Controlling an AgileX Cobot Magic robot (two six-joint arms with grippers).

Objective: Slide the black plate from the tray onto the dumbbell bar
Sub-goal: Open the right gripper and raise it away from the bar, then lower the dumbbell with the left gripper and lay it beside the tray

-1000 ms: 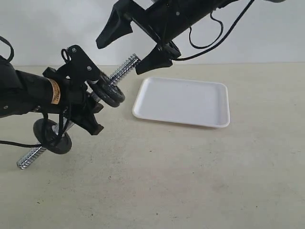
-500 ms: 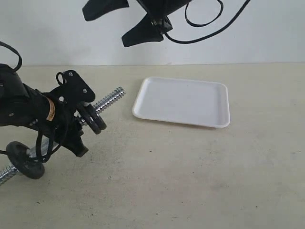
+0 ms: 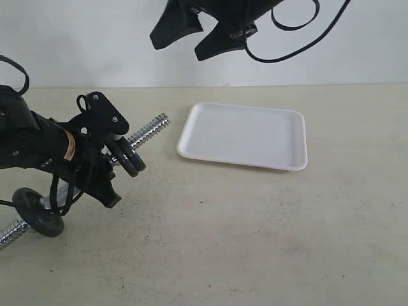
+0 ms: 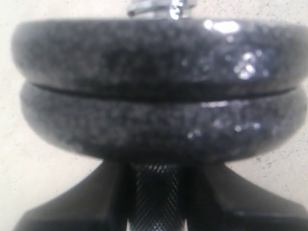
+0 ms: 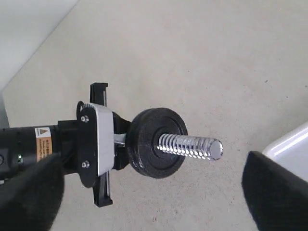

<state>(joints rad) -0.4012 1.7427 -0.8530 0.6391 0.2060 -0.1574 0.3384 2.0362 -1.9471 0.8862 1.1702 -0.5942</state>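
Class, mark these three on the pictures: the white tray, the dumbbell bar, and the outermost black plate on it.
tray (image 3: 245,135): exterior view, its bare floor.
dumbbell bar (image 5: 190,146): right wrist view, its free threaded end.
black plate (image 5: 143,135): right wrist view, outer face beside the hole.

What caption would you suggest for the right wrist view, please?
Left gripper holding the dumbbell bar with the black plate threaded on, framed by the open right gripper.

Small round black weight plate (image 3: 134,160) seated on the chrome threaded dumbbell bar (image 3: 150,129), apart from the white tray (image 3: 242,135).
The plate lies flat against a second black disc (image 4: 159,125). The bar is tilted, its bare threaded tip toward the shallow rectangular tray on the beige table (image 3: 255,242).
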